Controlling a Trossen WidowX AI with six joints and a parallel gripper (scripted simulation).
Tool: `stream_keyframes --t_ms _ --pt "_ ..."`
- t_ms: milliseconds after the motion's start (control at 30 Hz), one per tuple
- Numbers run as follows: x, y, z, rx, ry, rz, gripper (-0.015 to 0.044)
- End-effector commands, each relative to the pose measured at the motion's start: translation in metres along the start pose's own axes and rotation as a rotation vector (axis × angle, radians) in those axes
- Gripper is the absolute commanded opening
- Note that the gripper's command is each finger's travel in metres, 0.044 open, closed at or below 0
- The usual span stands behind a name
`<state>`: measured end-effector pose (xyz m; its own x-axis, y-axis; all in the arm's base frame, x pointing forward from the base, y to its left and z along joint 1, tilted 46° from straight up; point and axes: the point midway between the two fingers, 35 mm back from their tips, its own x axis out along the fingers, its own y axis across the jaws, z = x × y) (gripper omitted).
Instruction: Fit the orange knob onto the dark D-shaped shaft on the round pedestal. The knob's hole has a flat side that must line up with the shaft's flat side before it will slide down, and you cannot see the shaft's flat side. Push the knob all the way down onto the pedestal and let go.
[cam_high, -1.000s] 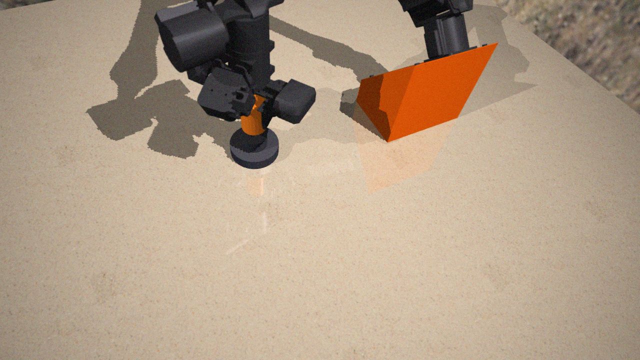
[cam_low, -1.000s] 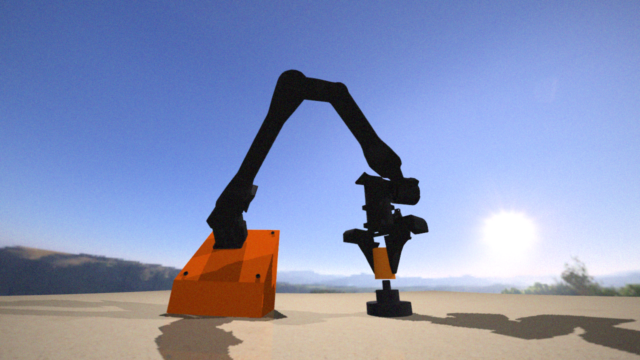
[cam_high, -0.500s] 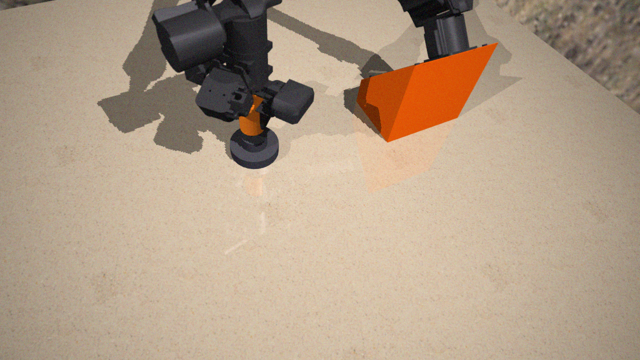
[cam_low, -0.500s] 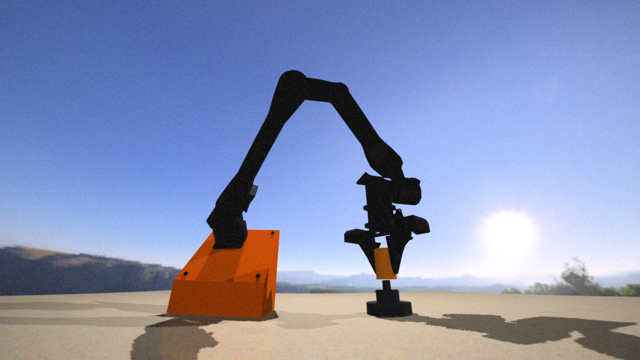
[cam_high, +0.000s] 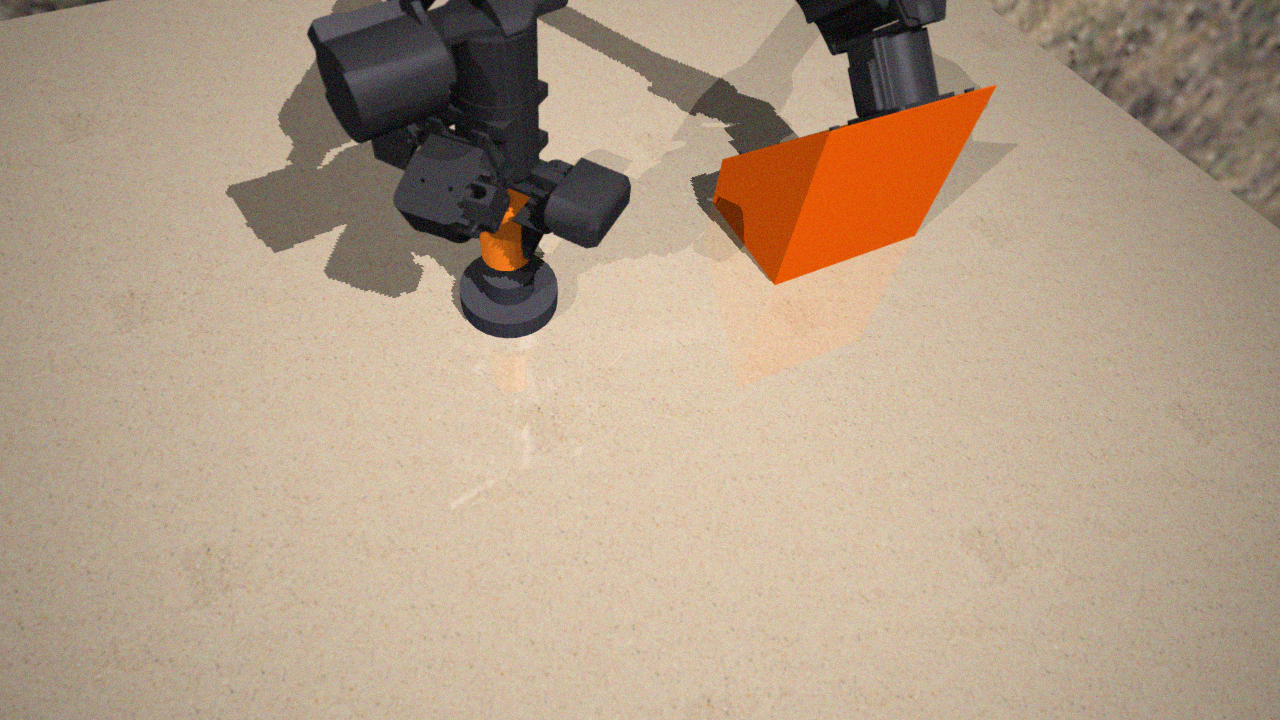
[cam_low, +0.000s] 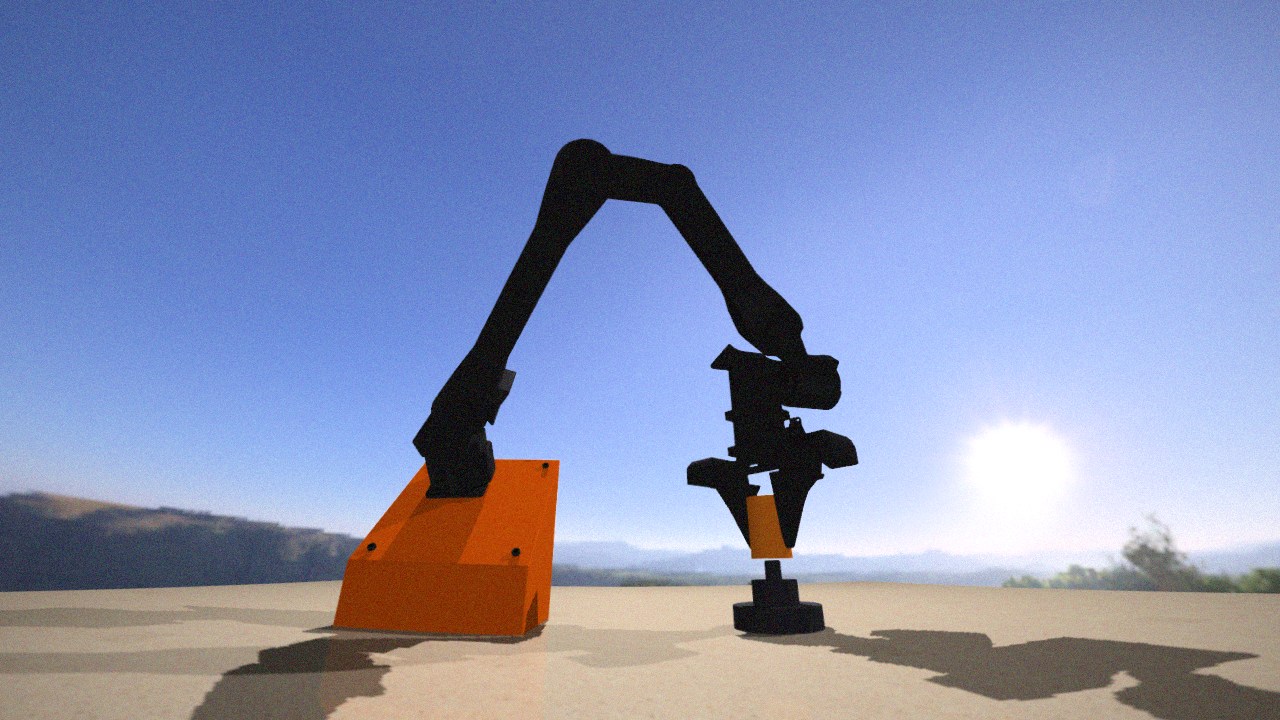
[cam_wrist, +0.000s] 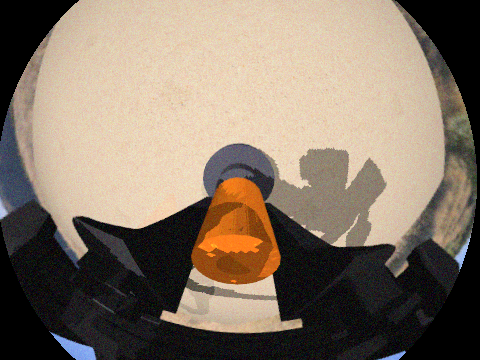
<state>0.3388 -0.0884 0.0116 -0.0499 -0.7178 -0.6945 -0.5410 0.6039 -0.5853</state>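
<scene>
Arm (cam_high: 496, 89) (cam_low: 523, 286): matte black/charcoal, chunky angular housings. Fat cylindrical motor can (cam_high: 386, 76) (cam_low: 816, 382) by the wrist, rounded elbow cap (cam_low: 583, 161). Base (cam_high: 859, 188) (cam_low: 438, 595): bright orange wedge, sloped faces, dark round screws near the corners. End effector (cam_high: 514, 219) (cam_low: 770, 528) (cam_wrist: 236, 235): black, two fingers tapering to narrow tips, blocky rounded carriages above. Small dark holes on one carriage, top view. Exterior view mostly silhouette, fine detail unreadable.

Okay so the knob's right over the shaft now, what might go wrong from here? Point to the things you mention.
The orange knob (cam_high: 503, 249) (cam_low: 768, 528) (cam_wrist: 241, 200) hangs just above the dark shaft (cam_low: 772, 569), flats unseen, so it may jam if misaligned. It looks slightly tilted in the gripper (cam_high: 519, 219) (cam_low: 771, 544) (cam_wrist: 236, 215), so it might catch the shaft's tip.
</scene>
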Motion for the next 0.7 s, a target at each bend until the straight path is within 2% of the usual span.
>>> stream_keyframes --t_ms 0,667 --pt "-0.0010 0.0018 -0.0016 -0.003 -0.002 -0.006 0.0000" --pt "-0.0025 -0.0003 -0.0013 -0.003 -0.002 -0.006 0.0000"
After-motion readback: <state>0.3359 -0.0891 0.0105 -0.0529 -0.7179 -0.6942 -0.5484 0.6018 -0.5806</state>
